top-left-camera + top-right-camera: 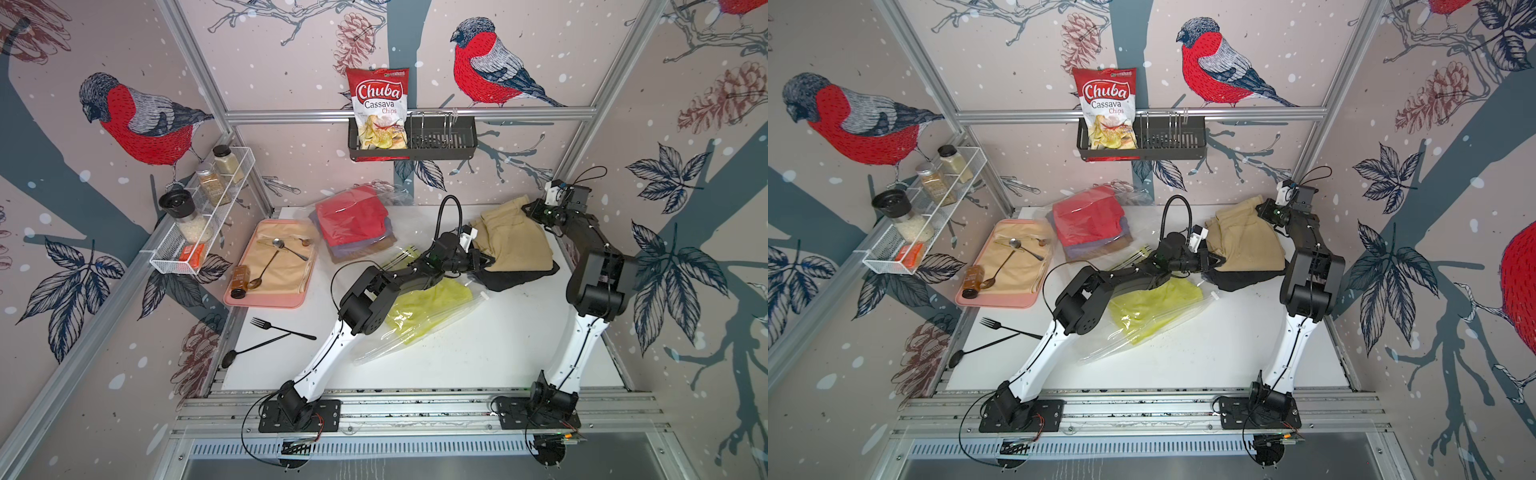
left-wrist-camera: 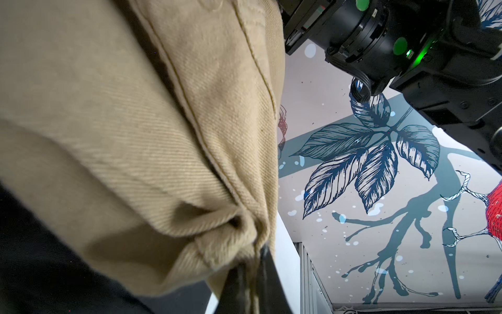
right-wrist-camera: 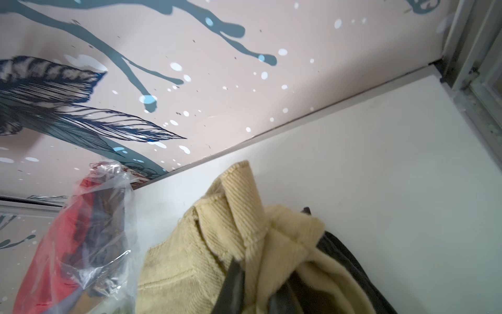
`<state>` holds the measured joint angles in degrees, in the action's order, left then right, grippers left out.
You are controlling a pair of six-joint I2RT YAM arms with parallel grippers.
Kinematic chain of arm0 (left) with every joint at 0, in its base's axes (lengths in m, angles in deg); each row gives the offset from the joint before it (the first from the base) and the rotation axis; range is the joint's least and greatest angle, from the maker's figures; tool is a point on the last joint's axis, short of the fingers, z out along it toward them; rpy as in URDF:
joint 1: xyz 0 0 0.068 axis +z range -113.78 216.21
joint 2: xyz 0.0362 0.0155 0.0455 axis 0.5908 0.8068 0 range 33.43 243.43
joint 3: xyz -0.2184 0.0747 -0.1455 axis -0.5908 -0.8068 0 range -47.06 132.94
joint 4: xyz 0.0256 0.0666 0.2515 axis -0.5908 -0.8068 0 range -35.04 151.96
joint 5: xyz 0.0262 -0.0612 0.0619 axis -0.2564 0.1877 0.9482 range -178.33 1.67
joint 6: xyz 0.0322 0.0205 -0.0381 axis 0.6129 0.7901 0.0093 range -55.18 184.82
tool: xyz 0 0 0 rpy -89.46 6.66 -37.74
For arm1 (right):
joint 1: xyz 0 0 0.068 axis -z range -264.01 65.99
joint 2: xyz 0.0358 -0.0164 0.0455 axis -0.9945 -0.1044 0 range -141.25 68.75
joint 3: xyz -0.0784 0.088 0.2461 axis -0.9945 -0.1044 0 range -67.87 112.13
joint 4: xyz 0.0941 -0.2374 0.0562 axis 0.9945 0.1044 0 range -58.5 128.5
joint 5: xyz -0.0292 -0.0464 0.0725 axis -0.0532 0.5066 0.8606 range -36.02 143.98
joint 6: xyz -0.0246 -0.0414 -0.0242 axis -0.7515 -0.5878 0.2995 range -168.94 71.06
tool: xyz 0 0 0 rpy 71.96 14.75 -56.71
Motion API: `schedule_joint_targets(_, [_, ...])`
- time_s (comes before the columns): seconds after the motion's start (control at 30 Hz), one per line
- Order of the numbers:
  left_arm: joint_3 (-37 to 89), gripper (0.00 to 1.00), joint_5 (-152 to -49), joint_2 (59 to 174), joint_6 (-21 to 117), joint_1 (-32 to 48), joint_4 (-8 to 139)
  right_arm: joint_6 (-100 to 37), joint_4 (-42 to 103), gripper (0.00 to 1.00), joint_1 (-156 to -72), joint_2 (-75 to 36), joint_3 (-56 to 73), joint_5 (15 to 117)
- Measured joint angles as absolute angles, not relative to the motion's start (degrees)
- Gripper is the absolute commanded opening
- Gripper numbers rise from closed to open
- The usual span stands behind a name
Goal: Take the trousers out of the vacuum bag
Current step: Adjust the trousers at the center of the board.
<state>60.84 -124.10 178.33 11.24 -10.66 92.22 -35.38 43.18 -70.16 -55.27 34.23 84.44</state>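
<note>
L gripper (image 1: 484, 261) was clenched on one edge of the tan trousers (image 1: 515, 241), R gripper (image 1: 531, 210) pinched the far corner of the same pair, so tan was out of the vacuum bag (image 1: 376, 353), draped over the black trousers (image 1: 521, 279) on the right of the worktop (image 1: 498, 357). The bag sprawled mid-worktop w/ the yellow trousers (image 1: 436, 305) inside; the left arm's forearm lay right across it and covered part of the yellow. The red trousers (image 1: 349, 218) sat at the far end under crinkled plastic; the purple trousers (image 1: 351, 250) and mustard-brown trousers (image 1: 390, 244) showed only as edges beneath. Black pair mostly hidden by tan. Around: pink tray (image 1: 266, 302) w/ beige mat, spoons and a brown bottle (image 1: 240, 280) at left, black fork (image 1: 282, 330) and black spoon (image 1: 249, 351) near the left arm, wire rack (image 1: 166, 259) of spice jars on the left wall, chips packet (image 1: 378, 108) in a black basket (image 1: 440, 145) on the back wall. In both wrist views the cloth swallowed the fingertips.
</note>
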Motion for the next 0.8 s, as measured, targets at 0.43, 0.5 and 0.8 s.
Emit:
schedule_joint_targets(0.43, [53.85, 0.35, -125.71, 177.42, 10.56, -11.14, 93.53, -33.54, 40.89, 0.83, -65.9, -54.44, 29.16, 76.42])
schedule_joint_targets(0.5, [53.13, 0.35, -125.84, 176.85, 9.75, -11.27, 93.86, -32.84, 40.28, 0.83, -66.2, -52.87, 27.5, 76.33])
schedule_joint_targets(0.8, [53.26, 0.37, -126.32, 175.1, 9.53, -11.36, 93.95, -30.74, 35.75, 0.87, -65.81, -37.72, 5.25, 74.38])
